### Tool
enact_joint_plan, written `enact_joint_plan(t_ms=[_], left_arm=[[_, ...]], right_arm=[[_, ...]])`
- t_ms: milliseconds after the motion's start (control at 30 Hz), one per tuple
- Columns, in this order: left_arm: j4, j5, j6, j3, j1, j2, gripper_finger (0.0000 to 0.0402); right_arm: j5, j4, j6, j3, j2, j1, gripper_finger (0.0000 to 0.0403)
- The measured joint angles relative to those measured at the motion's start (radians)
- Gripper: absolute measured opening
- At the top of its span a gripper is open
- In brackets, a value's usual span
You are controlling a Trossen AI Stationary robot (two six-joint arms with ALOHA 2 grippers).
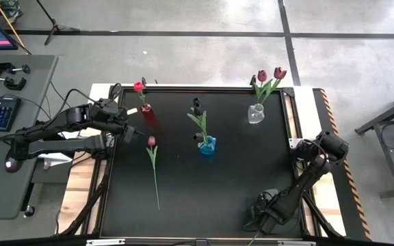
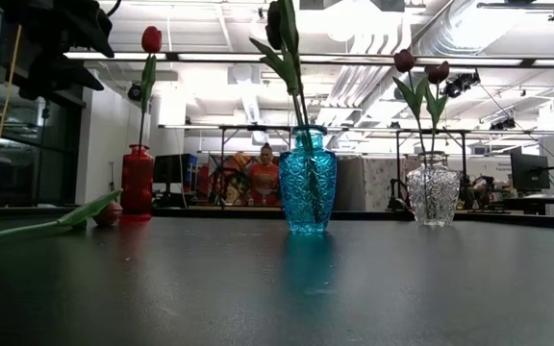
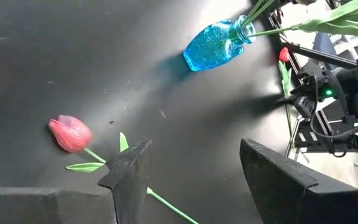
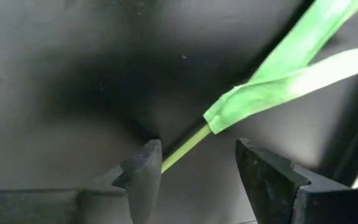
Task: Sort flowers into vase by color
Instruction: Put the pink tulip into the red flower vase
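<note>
Flowers already placed: one red tulip (image 1: 138, 86) stands in the red vase (image 1: 146, 109), two near-black tulips stand in the blue vase (image 1: 206, 145), and two maroon tulips (image 1: 271, 74) stand in the clear vase (image 1: 255, 113). Taking the blue vase as landmark, the red vase stands to its left and the clear vase to its right, all three toward the far side of the surface (image 1: 224, 184).

Flowers left to sort, as far as visible:
- One red tulip (image 1: 152, 141) lies flat on the surface just left of the blue vase, its stem running toward the near edge.
- One green stem with leaf (image 4: 272, 84) lies at the near edge, well right of the blue vase; its head is red.

Left tool (image 3: 194, 180): open, empty, hovering near the head end of the lying red tulip (image 3: 71, 133), left of the blue vase (image 3: 215, 45).

Right tool (image 4: 197, 165): open, poised over the stem at the near edge, fingers either side of it, not gripping.

Judgement: the task is more than half complete, with five flowers seated and at least two remaining
</note>
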State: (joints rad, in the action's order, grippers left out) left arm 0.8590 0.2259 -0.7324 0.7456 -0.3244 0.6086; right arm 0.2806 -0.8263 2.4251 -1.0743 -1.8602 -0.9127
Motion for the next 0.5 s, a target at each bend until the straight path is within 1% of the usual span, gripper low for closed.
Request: enact_joint_plan(t_ms=[100,200,500], left_arm=[[-0.01,-0.001,-0.026,0.0,0.0,0.0,0.0232],[-0.031,-0.001,-0.046,0.0,0.0,0.0,0.0232],[-0.098,-0.002,-0.051,0.0,0.0,0.0,0.0232]], right_arm=[[0.003,0.055,-0.009,0.034,0.006,0.006,0.0185],[0.0,0.058,-0.023,0.043,0.006,0.018,0.0154],[-0.04,0.049,-0.074,0.043,0.005,0.048,0.0014]])
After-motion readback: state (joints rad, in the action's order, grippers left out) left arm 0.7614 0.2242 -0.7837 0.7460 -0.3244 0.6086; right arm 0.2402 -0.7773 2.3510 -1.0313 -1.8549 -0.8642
